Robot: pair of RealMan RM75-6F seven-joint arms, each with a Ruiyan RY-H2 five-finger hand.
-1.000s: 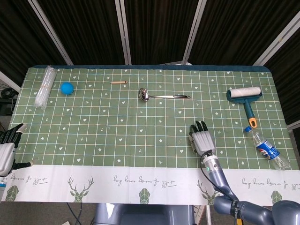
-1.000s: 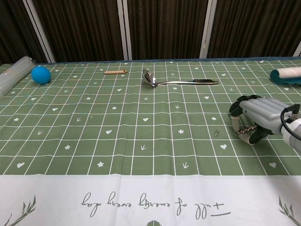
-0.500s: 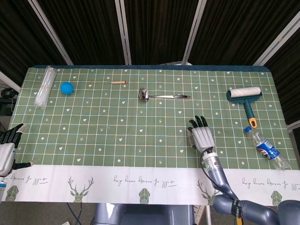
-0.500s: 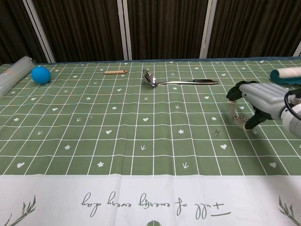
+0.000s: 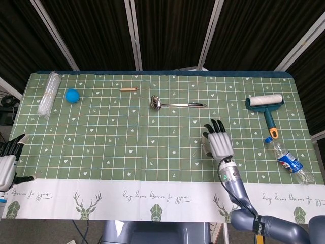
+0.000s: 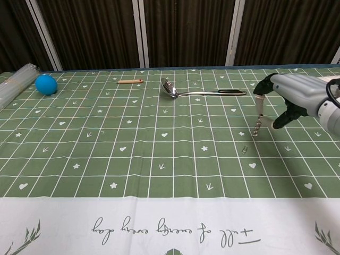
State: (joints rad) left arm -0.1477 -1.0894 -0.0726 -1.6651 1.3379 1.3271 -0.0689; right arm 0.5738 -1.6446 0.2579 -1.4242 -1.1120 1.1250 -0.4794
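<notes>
A small chain [image 6: 257, 126] is held dangling by the right hand [image 6: 295, 95] above the counter [image 6: 159, 159], right of centre.

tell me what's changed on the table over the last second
The right hand has lifted off the cloth and moved toward the far edge, holding a small corkscrew-like piece that now dangles from its fingers. The left hand, spoon, blue ball and lint roller stayed put.

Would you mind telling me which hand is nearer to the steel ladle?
The right hand: it hovers a short way in front of the steel ladle, toward its handle end. The left hand sits far off at the table's left edge.
</notes>
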